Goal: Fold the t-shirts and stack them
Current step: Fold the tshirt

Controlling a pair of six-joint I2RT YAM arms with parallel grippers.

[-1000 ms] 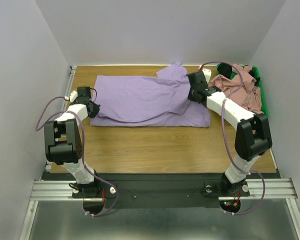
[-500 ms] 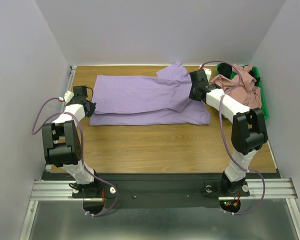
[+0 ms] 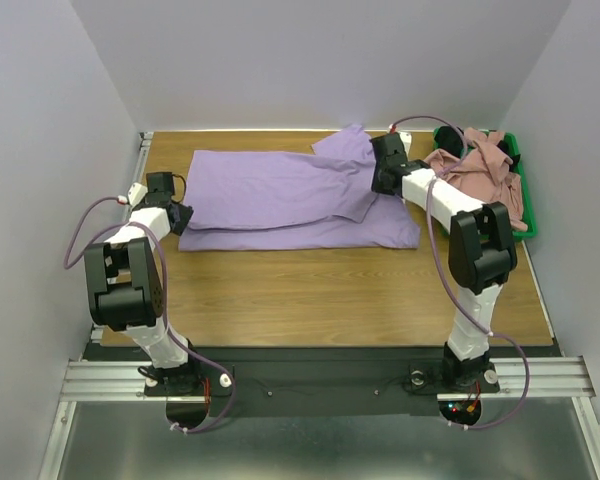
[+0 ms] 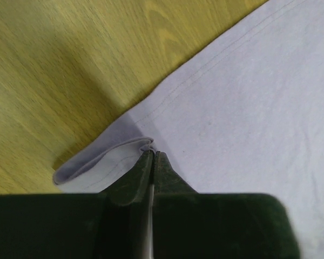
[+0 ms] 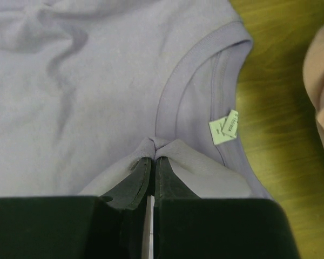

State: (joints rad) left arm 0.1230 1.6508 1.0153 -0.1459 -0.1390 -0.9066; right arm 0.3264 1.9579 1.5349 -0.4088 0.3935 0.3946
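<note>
The lavender t-shirt (image 3: pixel 280 195) lies flat and long across the back of the table, folded lengthwise. My left gripper (image 3: pixel 178 216) is at its left end, opening at the hem (image 4: pixel 147 143). My right gripper (image 3: pixel 382 180) is at the right end, shut on a fold of the cloth just below the collar, near the white neck label (image 5: pixel 225 128). The pink t-shirt (image 3: pixel 485 170) lies crumpled in the green bin (image 3: pixel 530 215), with a dark cloth (image 3: pixel 448 135) beside it; the pink cloth's edge also shows in the right wrist view (image 5: pixel 321 91).
The wooden table (image 3: pixel 330 290) is bare in front of the lavender shirt. The green bin stands at the back right corner, against the right wall. White walls close in the left, back and right sides.
My right gripper has carried the collar end a little lower. The shirt's near fold has flattened. My left gripper shifted slightly, then began to open.
</note>
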